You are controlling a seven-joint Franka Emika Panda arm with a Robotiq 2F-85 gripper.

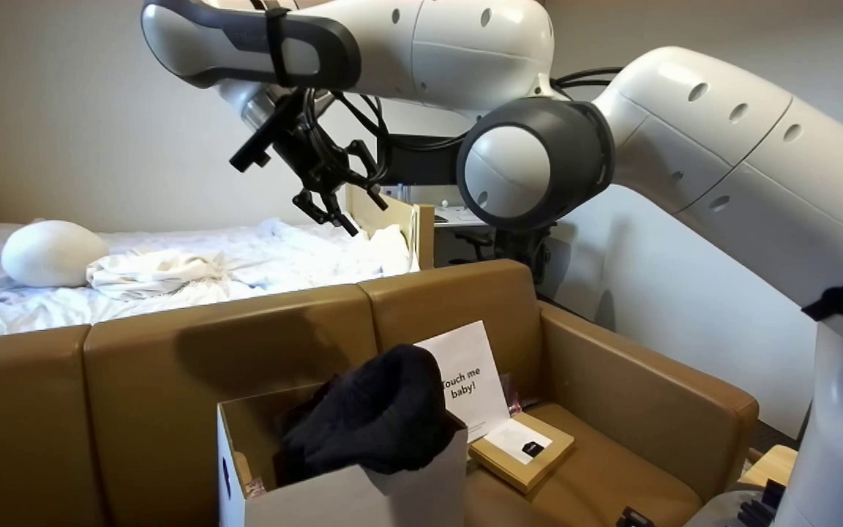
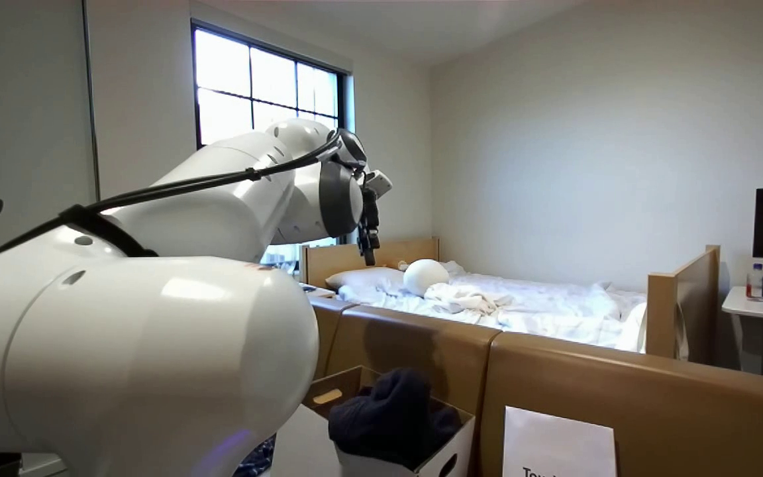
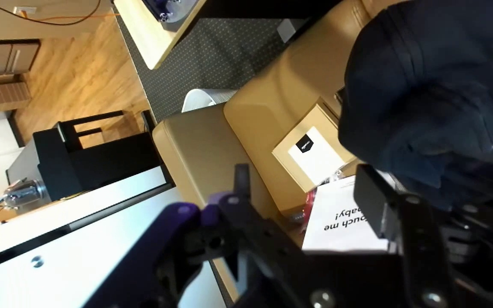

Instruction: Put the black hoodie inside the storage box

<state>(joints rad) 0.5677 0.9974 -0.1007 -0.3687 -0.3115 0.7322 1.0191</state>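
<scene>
Black hoodie (image 1: 385, 417): it is lying heaped in the storage box (image 1: 334, 505), bulging above the rim, with one fold lapping over the edge.
Hoodie's feel: I am expecting soft, limp, thick cloth, fairly light for its bulk and more clinging than slippery; I am not worrying about breaking it, only about a loose fold snagging and dragging the heap with it.
Hoodie's hump: for any tuck, I am favouring the raised part at the top, pinching a good bunch across its ridge; the overlapping edge is probably wanting a press inward rather than a lift.
Gripper (image 3: 304, 184): I am gripping nothing, and my fingers (image 3: 370, 201) are standing wide apart.
Arm (image 1: 465, 44): I am holding it stretched out high, above the top of the brown sofa (image 1: 458, 293), with the fingers slanting downward; both exterior views are showing them well apart from the hoodie.
</scene>
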